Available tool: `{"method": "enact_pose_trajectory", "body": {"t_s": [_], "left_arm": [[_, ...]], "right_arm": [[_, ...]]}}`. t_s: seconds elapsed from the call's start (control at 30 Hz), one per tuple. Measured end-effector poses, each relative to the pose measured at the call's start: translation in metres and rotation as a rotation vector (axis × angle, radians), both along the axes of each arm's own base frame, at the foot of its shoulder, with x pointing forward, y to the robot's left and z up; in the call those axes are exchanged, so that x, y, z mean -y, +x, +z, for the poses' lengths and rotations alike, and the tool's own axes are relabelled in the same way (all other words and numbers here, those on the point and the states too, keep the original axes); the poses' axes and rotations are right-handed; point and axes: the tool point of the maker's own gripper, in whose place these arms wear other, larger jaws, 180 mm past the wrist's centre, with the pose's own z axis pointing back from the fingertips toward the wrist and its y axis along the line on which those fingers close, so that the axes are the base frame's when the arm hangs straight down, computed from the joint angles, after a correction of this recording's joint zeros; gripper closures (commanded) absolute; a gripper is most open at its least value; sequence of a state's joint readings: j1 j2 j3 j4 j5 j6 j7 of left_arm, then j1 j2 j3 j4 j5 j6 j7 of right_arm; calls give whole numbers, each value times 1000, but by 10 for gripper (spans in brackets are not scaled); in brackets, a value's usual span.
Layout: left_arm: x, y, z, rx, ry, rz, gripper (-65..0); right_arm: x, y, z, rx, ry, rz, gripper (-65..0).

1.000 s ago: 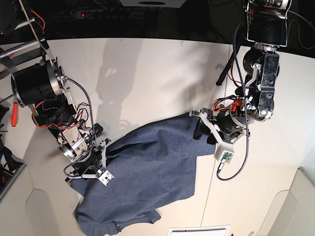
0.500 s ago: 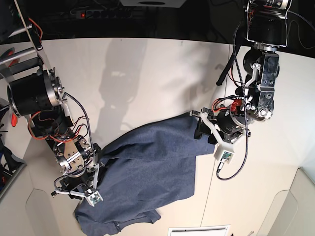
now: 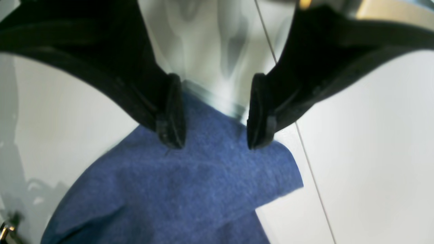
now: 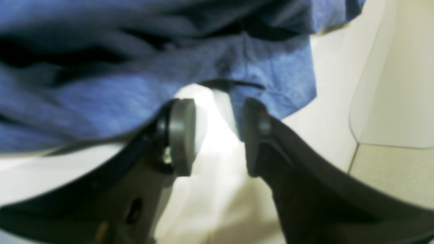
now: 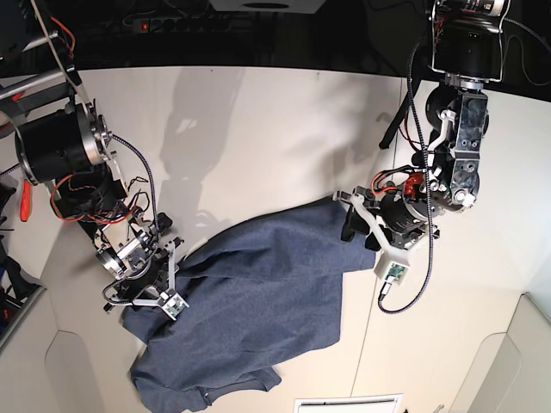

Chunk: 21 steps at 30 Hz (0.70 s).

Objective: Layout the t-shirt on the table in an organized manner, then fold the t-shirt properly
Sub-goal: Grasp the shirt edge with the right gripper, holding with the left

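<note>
The t-shirt (image 5: 250, 301) lies crumpled on the white tabletop (image 5: 275, 129), spread as a slanting heap from near the middle toward the near edge, its lowest folds close to that edge. No lettering shows on the upper side. One corner of cloth reaches up toward the tabletop's middle, ending beside the dark seam line (image 3: 305, 152) that runs across the surface; in the left wrist view this corner lies flat with a clean straight hem.

The left gripper (image 3: 213, 115) stands over that corner, its jaws set wide with nothing between them. The pads (image 3: 173, 112) appear to sit just at or above the cloth edge; whether they touch it cannot be told.

The right gripper (image 4: 217, 135) is at the opposite side of the shirt, toward the tabletop's side edge, over bunched cloth. In the right wrist view its jaws stand apart with bare tabletop between them, and the rumpled edge of the shirt lies just beyond the fingertips (image 4: 183, 135), not pinched.

The whole far half of the tabletop is bare, giving broad room behind the shirt. Beyond the seam line, on the left arm's side, the surface is also bare out to the side edge. Toward the near edge little room remains, and a white slatted panel (image 5: 349, 403) sits at that edge just beside the shirt's lowest folds.
</note>
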<state>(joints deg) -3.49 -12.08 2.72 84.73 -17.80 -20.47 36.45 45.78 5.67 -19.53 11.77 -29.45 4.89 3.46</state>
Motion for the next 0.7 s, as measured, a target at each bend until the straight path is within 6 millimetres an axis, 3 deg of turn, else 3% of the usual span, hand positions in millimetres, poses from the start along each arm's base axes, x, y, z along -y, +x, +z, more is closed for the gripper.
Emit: {"method": "enact_pose_trajectory", "body": {"t_s": [0.4, 0.7], "left_arm": [[0, 0, 0, 1, -3, 1, -329], [0, 0, 0, 1, -3, 1, -329]], "right_arm": [[-14, 23, 27, 77, 51, 65, -235], [-22, 17, 21, 31, 83, 100, -212]]}}
